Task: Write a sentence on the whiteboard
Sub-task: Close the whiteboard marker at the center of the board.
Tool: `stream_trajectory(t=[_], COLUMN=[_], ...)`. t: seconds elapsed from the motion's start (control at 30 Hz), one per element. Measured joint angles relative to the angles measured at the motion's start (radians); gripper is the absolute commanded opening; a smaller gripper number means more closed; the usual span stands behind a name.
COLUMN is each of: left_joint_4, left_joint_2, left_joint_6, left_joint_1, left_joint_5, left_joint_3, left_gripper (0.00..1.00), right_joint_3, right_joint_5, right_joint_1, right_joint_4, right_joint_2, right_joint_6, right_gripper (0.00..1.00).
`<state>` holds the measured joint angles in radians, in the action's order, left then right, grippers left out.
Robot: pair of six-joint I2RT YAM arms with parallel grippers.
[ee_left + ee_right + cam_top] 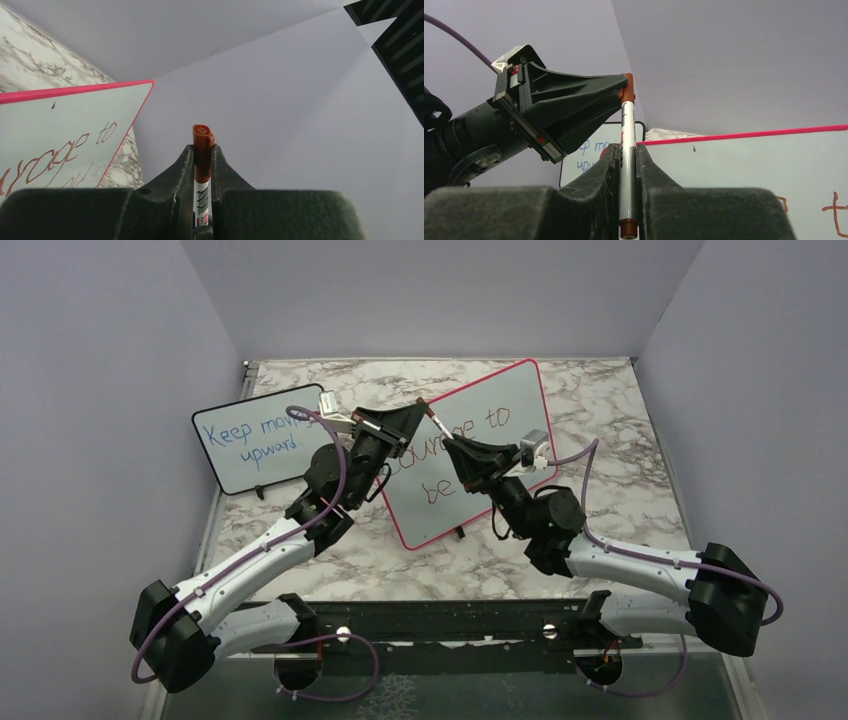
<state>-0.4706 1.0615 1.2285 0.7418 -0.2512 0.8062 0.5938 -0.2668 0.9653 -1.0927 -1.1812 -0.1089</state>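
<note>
Right gripper (626, 159) pinched tight on the smooth grey-white barrel of a marker (627, 131); left gripper (202, 156) clamped on its red-brown cap (202, 139). Both matte black, wedge-shaped. Just behind, tilted rounded-corner whiteboard (515, 390), thin pink-red frame, standing on veined marble tabletop (610, 430), bearing the red-brown cursive sentence (495, 420), "Courage to be" readable. Farther left, small black-framed board (260, 465), blue script.
</note>
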Motion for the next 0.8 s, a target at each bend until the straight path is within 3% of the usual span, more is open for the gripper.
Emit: stream_trajectory(t=[0.43, 0.63, 0.8], left_joint_4=[-0.061, 0.037, 0.27], left_joint_2=[-0.087, -0.159, -0.243], left_joint_6=[-0.032, -0.101, -0.222], left_joint_1=[0.039, 0.075, 0.112], left_joint_5=[-0.062, -0.09, -0.127], left_joint_3=[-0.117, -0.129, -0.099], left_gripper=[0.01, 0.31, 0.48], right_joint_3=[-0.027, -0.029, -0.028], right_joint_5=[0.018, 0.029, -0.147], right_joint_1=[0.017, 0.029, -0.002], right_joint_4=[0.008, 0.158, 0.32], right_joint_2=[0.012, 0.098, 0.216], right_joint_6=[-0.065, -0.036, 0.072], right_gripper=[0.01, 0.01, 0.01])
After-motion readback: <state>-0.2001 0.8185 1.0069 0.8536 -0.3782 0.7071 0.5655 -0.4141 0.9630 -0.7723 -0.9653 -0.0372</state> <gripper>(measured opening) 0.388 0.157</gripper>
